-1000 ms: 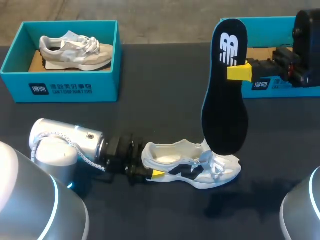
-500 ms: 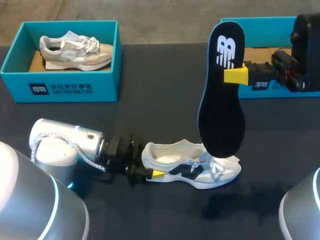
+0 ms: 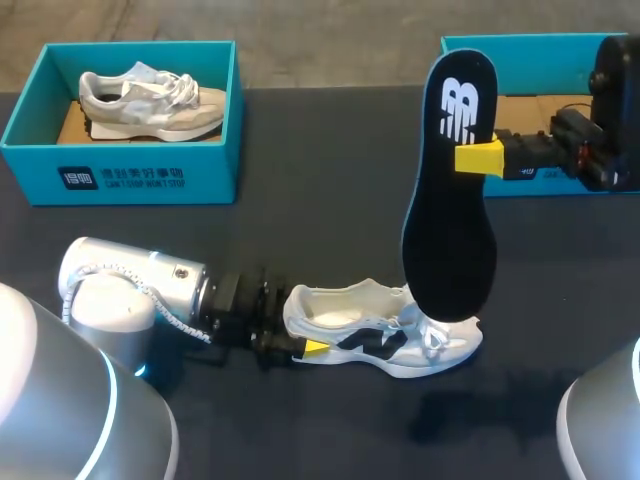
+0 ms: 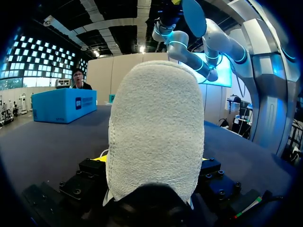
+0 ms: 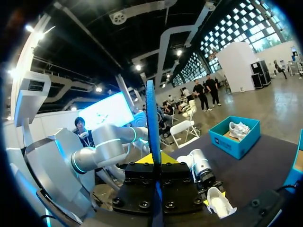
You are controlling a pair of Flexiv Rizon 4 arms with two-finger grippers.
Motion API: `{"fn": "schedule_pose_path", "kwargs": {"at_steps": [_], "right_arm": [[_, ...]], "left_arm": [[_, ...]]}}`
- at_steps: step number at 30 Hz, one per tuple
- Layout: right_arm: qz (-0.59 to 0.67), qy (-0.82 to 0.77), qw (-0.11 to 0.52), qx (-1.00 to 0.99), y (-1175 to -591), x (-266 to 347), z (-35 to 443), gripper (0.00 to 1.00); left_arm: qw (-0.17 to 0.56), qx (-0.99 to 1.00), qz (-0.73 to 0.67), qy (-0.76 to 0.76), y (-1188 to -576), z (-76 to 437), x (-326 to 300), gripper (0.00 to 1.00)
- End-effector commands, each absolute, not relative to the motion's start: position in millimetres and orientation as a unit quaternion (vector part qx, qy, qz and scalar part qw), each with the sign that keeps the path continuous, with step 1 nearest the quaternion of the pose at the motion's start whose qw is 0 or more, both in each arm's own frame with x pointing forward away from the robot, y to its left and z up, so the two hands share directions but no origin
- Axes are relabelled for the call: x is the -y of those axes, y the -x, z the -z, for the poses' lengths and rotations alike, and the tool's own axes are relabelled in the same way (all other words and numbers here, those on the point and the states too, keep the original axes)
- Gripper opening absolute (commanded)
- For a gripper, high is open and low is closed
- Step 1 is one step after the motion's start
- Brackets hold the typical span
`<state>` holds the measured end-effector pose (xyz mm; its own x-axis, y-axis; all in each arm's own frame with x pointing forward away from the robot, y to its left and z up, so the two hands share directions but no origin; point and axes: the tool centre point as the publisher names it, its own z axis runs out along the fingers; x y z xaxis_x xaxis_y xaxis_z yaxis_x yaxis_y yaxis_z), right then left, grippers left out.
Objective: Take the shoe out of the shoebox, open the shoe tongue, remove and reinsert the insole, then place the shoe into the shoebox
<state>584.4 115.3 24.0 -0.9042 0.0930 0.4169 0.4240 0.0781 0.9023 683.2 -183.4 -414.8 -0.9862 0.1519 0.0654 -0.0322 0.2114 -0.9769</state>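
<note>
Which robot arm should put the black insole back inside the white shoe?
The right arm, I think. Its jaws pinch the insole, held upright with its lower end in the air well above the shoe. The left arm has its jaws busy gripping the heel.

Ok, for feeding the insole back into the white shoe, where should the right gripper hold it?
Near the heel end, by the logo, pinching the flat faces of the insole from its side edge, as the right gripper does now. It hangs upright, so the wide toe end is free to enter the shoe.
</note>
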Motion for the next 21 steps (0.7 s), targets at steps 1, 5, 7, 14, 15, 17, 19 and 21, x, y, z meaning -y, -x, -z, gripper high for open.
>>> {"fn": "schedule_pose_path", "kwargs": {"at_steps": [1, 5, 7, 14, 15, 17, 19, 21], "right_arm": [[0.656, 0.182, 0.124, 0.722, -581, -116, -22, 0.00], [0.656, 0.182, 0.124, 0.722, -581, -116, -22, 0.00], [0.656, 0.182, 0.124, 0.722, -581, -116, -22, 0.00], [0.656, 0.182, 0.124, 0.722, -581, -116, -22, 0.00], [0.656, 0.182, 0.124, 0.722, -581, -116, -22, 0.00], [0.656, 0.182, 0.124, 0.722, -581, -116, -22, 0.00], [0.656, 0.182, 0.124, 0.722, -581, -116, -22, 0.00], [0.656, 0.182, 0.124, 0.722, -581, -116, -22, 0.00]], "left_arm": [[0.073, 0.778, -0.622, 0.041, -687, 417, 182, 0.37], [0.073, 0.782, -0.617, 0.050, -686, 417, 179, 1.00], [0.067, 0.787, -0.611, 0.058, -686, 417, 176, 1.00], [0.058, 0.803, -0.589, 0.071, -690, 406, 163, 1.00], [0.058, 0.806, -0.585, 0.074, -689, 404, 160, 1.00], [0.059, 0.815, -0.572, 0.076, -689, 399, 154, 1.00], [0.066, 0.823, -0.558, 0.080, -688, 396, 148, 1.00], [0.070, 0.833, -0.542, 0.088, -685, 394, 142, 1.00]]}}
